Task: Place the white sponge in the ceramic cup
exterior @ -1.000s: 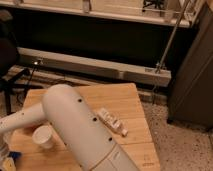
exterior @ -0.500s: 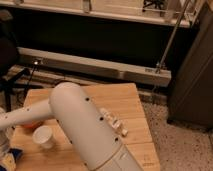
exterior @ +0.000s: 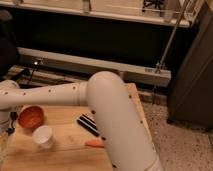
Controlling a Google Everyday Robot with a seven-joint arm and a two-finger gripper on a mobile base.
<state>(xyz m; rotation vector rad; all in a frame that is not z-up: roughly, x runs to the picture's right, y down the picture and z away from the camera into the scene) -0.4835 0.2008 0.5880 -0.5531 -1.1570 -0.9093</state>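
Hand (exterior: 7, 129) at left edge of bench (exterior: 65, 150), pressed together, just left of red-orange bowl (exterior: 31, 116); ceramic cup (exterior: 43, 136) upright on bench beside bowl; black striped block (exterior: 89, 125) near.

The left edge cuts off most of the gripper (exterior: 5, 131); the arm (exterior: 115, 115) hides part of the table (exterior: 65, 156).

free: above cup (exterior: 43, 136) | obstacles: bowl (exterior: 31, 116) beside, arm (exterior: 117, 125) right | jaws: far left

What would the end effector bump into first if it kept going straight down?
Probably the wooden table; the end effector hangs at the picture's left edge, beside the red-orange bowl. Depth is unclear.
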